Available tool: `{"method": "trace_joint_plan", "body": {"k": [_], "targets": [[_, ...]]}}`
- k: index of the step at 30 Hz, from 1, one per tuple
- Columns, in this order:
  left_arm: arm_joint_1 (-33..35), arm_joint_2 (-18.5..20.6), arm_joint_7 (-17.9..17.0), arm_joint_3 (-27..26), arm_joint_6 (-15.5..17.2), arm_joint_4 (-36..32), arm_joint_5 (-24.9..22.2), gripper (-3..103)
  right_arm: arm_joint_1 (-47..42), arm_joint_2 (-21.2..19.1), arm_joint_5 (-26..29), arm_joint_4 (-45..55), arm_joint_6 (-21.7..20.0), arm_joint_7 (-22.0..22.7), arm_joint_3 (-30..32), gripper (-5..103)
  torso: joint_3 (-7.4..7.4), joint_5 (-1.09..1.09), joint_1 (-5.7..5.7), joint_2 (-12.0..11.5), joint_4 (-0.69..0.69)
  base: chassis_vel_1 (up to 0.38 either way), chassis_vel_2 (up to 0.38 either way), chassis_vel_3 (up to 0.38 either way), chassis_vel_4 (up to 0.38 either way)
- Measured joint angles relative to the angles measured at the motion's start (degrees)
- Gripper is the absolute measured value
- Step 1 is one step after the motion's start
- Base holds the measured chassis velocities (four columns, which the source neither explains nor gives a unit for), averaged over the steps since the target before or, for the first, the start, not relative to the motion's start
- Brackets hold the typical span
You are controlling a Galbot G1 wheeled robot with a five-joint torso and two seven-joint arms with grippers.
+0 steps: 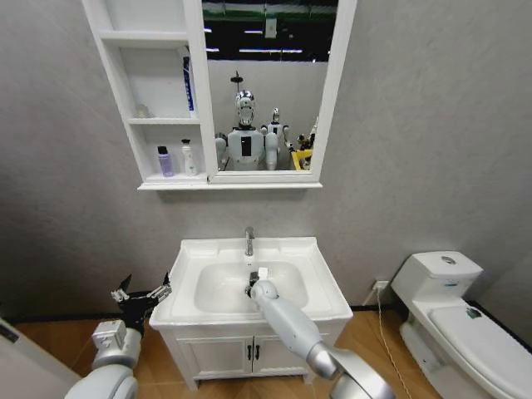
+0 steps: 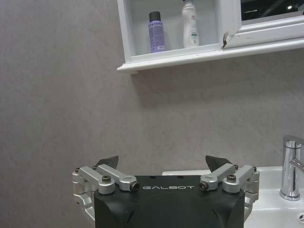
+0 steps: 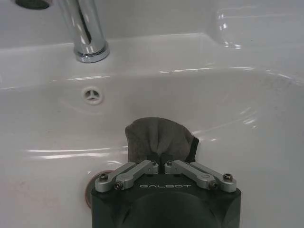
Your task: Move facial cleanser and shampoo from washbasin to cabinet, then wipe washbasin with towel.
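The towel (image 3: 159,137), dark grey and bunched, lies pressed against the bowl of the white washbasin (image 3: 247,95), and my right gripper (image 3: 160,156) is shut on it, just above the drain. In the head view the right gripper (image 1: 253,284) is down inside the washbasin (image 1: 320,270) below the tap (image 1: 248,240). A purple bottle (image 1: 165,161) and a white bottle (image 1: 189,156) stand in the lowest compartment of the cabinet (image 1: 112,79); I cannot tell which is the facial cleanser and which the shampoo. My left gripper (image 1: 141,295) hangs open and empty beside the basin's left side.
A white-framed mirror (image 1: 332,91) joins the cabinet. A blue tube (image 1: 188,83) stands in the middle compartment. A white toilet (image 1: 453,320) is at the right. Below the basin is a two-door vanity (image 1: 224,353). The left wrist view shows the purple bottle (image 2: 156,32), the white bottle (image 2: 190,24) and grey wall.
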Motion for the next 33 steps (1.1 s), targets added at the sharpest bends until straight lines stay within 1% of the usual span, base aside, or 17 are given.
{"method": "trace_joint_plan", "body": {"k": [2,3,8,11,12,13,18,20,21,22,24,25,28,29,30,32,33], "targets": [[0.0,0.0,0.0,0.0,0.0,0.0,0.0,100,-1.2,-2.3,0.5,3.2,-0.3,1.6,0.1,1,0.00,0.00,0.00,0.0,-0.01,0.000,0.000,0.000,0.000],[0.0,0.0,0.0,0.0,0.0,0.0,0.0,100,-1.2,-2.3,0.5,3.2,-0.3,1.6,0.1,1,0.00,0.00,0.00,0.0,-0.01,0.000,0.000,0.000,0.000],[0.0,0.0,0.0,0.0,0.0,0.0,0.0,100,-3.0,-5.7,-0.7,8.9,-0.2,1.9,0.8,1,0.01,0.00,-0.01,0.0,0.00,0.000,0.000,0.000,0.000],[0.0,0.0,0.0,0.0,0.0,0.0,0.0,100,-4.4,-8.1,-8.3,12.3,2.2,-0.6,1.8,1,0.00,0.00,-0.01,0.0,0.00,0.000,0.000,0.000,0.000],[0.0,0.0,0.0,0.0,0.0,0.0,0.0,100,-4.4,-8.1,-8.3,12.3,2.2,-0.6,1.8,1,0.00,0.00,-0.01,0.0,0.00,0.000,0.000,0.000,0.000],[0.0,0.0,0.0,0.0,0.0,0.0,0.0,100,-4.9,-9.1,-11.3,14.0,3.1,-1.5,2.2,1,0.00,0.00,-0.01,0.0,0.00,0.000,0.000,0.000,0.000],[0.0,0.0,0.0,0.0,0.0,0.0,0.0,100,-5.9,-11.3,-14.0,18.0,4.0,-2.3,4.0,1,0.00,0.01,-0.01,0.0,0.00,0.000,0.000,0.000,0.000],[0.0,0.0,0.0,0.0,0.0,0.0,0.0,100,-5.9,-12.5,-15.8,18.3,5.3,-4.4,5.7,1,0.00,0.00,-0.01,0.0,0.00,0.000,0.000,0.000,0.000],[0.0,0.0,0.0,0.0,0.0,0.0,0.0,100,-5.9,-12.5,-15.8,18.3,5.3,-4.4,5.7,1,0.00,0.00,-0.01,0.0,0.00,0.000,0.000,0.000,0.000],[0.0,0.0,0.0,0.0,0.0,0.0,0.0,100,-5.9,-13.4,-17.0,17.8,6.8,-6.8,7.1,1,0.00,0.01,-0.01,0.0,0.00,0.000,0.000,0.000,0.000],[0.0,0.0,0.0,0.0,0.0,0.0,0.0,100,-5.8,-15.0,-17.7,16.7,8.8,-9.9,8.8,1,0.00,0.00,-0.01,0.0,0.00,0.000,0.000,0.000,0.000],[0.0,0.0,0.0,0.0,0.0,0.0,0.0,100,-5.8,-15.0,-17.7,16.7,8.8,-9.9,8.8,1,0.00,0.00,-0.01,0.0,0.00,0.000,0.000,0.000,0.000],[0.0,0.0,0.0,0.0,0.0,0.0,0.0,100,-5.9,-17.4,-17.8,15.4,10.5,-13.8,10.6,1,0.00,0.01,-0.01,0.0,0.00,0.000,0.000,0.000,0.000],[0.0,0.0,0.0,0.0,0.0,0.0,0.0,100,-6.0,-18.4,-17.7,14.8,10.9,-16.0,11.4,1,0.00,0.01,-0.01,0.0,0.00,0.000,0.000,0.000,0.000],[0.0,0.0,0.0,0.0,0.0,0.0,0.0,100,-6.0,-18.4,-17.7,14.8,10.9,-16.0,11.4,1,0.00,0.01,-0.01,0.0,0.00,0.000,0.000,0.000,0.000],[0.0,0.0,0.0,0.0,0.0,0.0,0.0,100,-6.0,-20.0,-17.6,13.5,11.6,-20.0,12.7,1,0.00,0.00,-0.01,0.0,0.00,0.000,0.000,0.000,0.000],[0.0,0.0,0.0,0.0,0.0,0.0,0.0,100,-6.0,-20.0,-17.6,13.5,11.6,-20.0,12.7,1,0.00,0.00,-0.01,0.0,0.00,0.000,0.000,0.000,0.000]]}}
